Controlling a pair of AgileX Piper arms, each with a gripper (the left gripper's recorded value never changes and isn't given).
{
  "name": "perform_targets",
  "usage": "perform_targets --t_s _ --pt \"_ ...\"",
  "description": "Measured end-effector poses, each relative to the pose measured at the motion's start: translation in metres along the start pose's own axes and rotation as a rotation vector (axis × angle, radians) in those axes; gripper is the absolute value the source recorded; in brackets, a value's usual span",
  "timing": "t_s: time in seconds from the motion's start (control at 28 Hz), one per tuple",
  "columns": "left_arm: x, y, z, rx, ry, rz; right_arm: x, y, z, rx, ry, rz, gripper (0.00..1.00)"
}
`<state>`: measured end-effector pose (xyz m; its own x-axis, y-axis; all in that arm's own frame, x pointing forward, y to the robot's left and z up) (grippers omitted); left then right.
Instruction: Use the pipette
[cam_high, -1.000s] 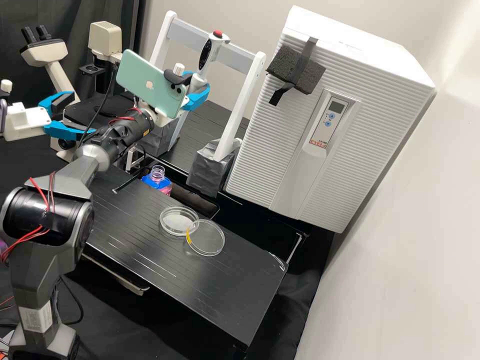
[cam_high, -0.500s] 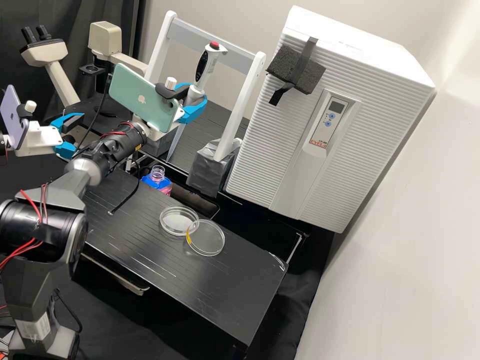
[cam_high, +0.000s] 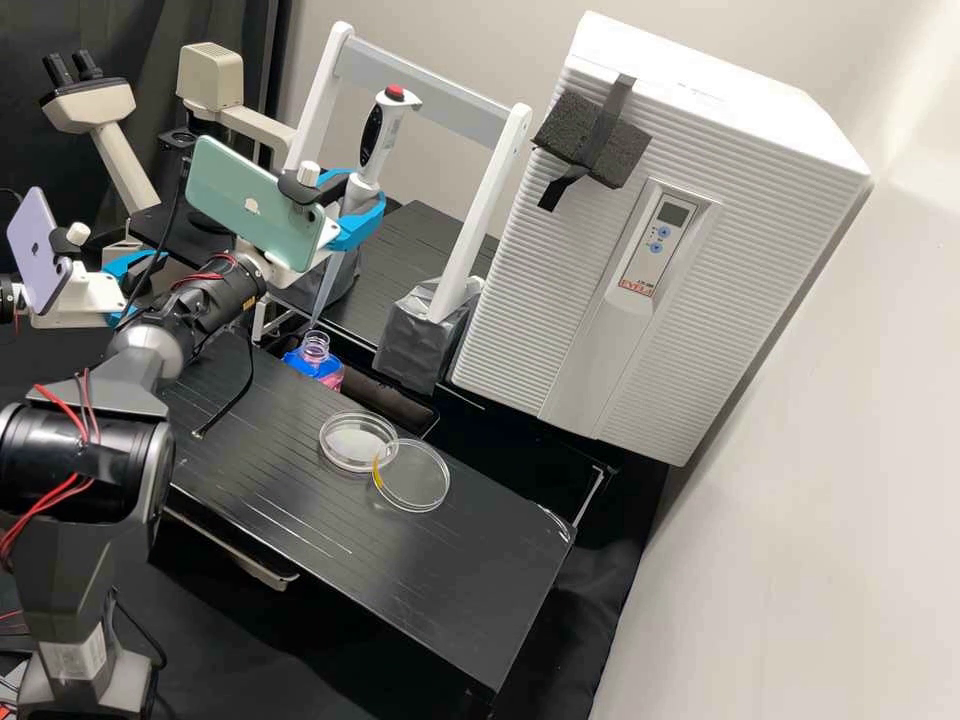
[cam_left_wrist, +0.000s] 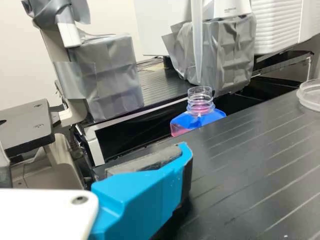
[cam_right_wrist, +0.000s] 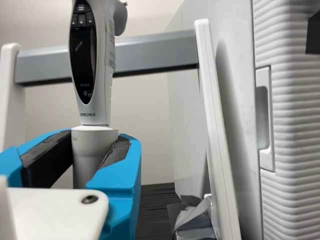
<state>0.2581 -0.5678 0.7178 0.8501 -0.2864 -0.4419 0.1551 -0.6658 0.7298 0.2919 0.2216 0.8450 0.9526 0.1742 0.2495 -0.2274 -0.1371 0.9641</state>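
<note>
The right gripper (cam_high: 345, 205) is pinching the pipette (cam_high: 373, 130). Its two blue fingers (cam_right_wrist: 122, 167) press on the white lower part of the pipette from both sides, and their grey pads touch it. The pipette stands almost straight up and leans just a little. Most of the handle sticks up above the gripper, with the red button (cam_high: 396, 93) at the very top. The long clear tip (cam_high: 330, 285) hangs down below the gripper.

The pipette is up in the air, in front of the white frame (cam_high: 480, 190) at the back of the bench (cam_high: 450, 590). The tip points down at the bottle (cam_left_wrist: 200, 112). In the left wrist view, the end of the tip is just above the bottle's open top. The bottle has pink liquid inside. It stands at the far edge of the black bench top.

The left gripper (cam_high: 122, 270) is off to the left side and low down, well apart from the pipette. I cannot tell if it is spread or pressed together. In its own view the bottle is near it, but they do not touch.

Two round clear dishes (cam_high: 352, 440) lie on the bench near the bottle, and their rims meet. A big white box (cam_high: 680, 230) stands just beside the frame.
</note>
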Motion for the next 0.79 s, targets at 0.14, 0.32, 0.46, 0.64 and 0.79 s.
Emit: perform_targets --t_s 0.14,0.32,0.46,0.64,0.79 --pt "0.0012 -0.002 -0.001 -0.060 -0.040 -0.009 0.000 -0.009 0.005 -0.015 -0.010 -0.011 0.00" --pt "0.0042 -0.013 -0.004 -0.127 -0.063 -0.003 0.000 -0.015 0.010 -0.038 -0.004 0.018 0.00" --pt "0.0042 -0.021 -0.006 -0.139 -0.060 -0.016 -0.001 -0.024 0.018 -0.067 -0.015 0.018 0.00" --pt "0.0034 -0.020 -0.006 -0.147 -0.066 0.006 -0.002 -0.027 0.019 -0.083 -0.002 0.006 0.00" --pt "0.0034 -0.020 -0.006 -0.147 -0.066 0.006 -0.002 -0.027 0.018 -0.064 0.008 0.004 0.00"
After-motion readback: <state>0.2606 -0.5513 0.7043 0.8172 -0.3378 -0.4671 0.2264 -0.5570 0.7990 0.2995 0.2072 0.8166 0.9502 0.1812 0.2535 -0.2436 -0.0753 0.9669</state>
